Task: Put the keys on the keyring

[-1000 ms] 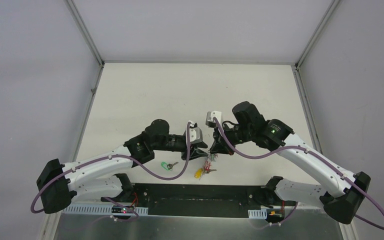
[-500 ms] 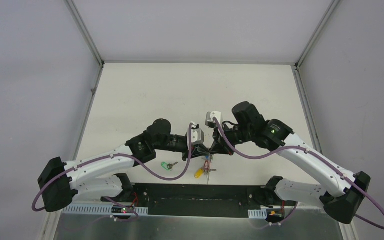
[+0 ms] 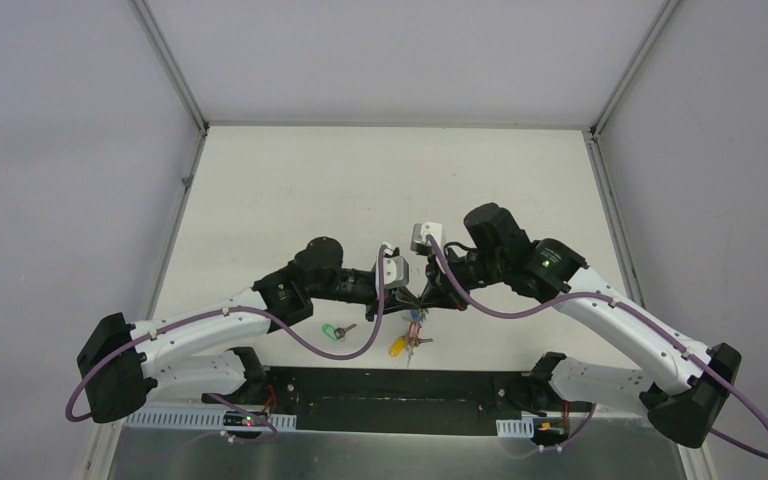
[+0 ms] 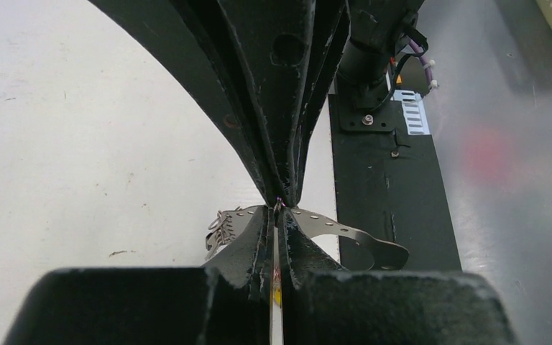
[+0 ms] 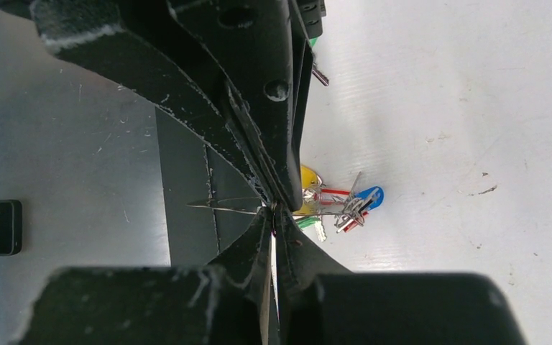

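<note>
Left gripper [image 4: 277,219] has closed onto the ring [image 5: 219,206], tip to tip with the right gripper [image 5: 272,223], also pinching it. Uneven pull could slip the wire free.

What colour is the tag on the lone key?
The tag is green; the top view shows it best.
</note>
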Tool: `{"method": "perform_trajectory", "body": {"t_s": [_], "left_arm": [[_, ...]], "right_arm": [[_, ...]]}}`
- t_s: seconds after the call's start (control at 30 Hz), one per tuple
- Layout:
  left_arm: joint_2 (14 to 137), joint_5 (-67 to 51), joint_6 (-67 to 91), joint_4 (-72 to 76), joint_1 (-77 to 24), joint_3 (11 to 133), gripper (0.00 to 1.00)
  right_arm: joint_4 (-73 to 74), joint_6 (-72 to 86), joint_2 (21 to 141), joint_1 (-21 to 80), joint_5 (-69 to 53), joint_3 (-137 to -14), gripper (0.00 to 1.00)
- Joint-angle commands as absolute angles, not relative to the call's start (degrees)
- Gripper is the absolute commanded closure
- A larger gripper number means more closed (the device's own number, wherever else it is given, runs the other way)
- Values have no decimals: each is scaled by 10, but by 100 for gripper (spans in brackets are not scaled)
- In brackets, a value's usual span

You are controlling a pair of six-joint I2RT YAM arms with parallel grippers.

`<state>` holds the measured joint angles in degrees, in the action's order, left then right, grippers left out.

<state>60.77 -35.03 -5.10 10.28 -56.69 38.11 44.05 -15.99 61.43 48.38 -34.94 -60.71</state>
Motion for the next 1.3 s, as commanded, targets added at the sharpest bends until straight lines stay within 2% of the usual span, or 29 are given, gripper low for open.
{"method": "perform_trajectory", "body": {"t_s": [0.0, 0.2, 0.3, 0.4, 0.57, 1.0, 1.27], "left_arm": [[597, -354, -40, 156, -574, 390, 100], [563, -315, -3, 250, -574, 326, 100], [544, -297, 21, 327, -574, 283, 100], [528, -292, 29, 413, -574, 242, 100], [509, -282, 26, 515, -574, 197, 100], [509, -286, 23, 679, -574, 150, 100], [518, -288, 35, 693, -574, 152, 100]], "right_arm": [[402, -158, 599, 488, -357, -612, 88], [312, -142, 532, 488, -325, -554, 52], [252, -137, 482, 487, -307, -508, 40], [208, -141, 438, 487, -309, -472, 37], [169, -143, 395, 487, -299, -435, 38], [46, -105, 397, 488, -373, -398, 67], [-42, -69, 414, 488, -417, -384, 76]]}}
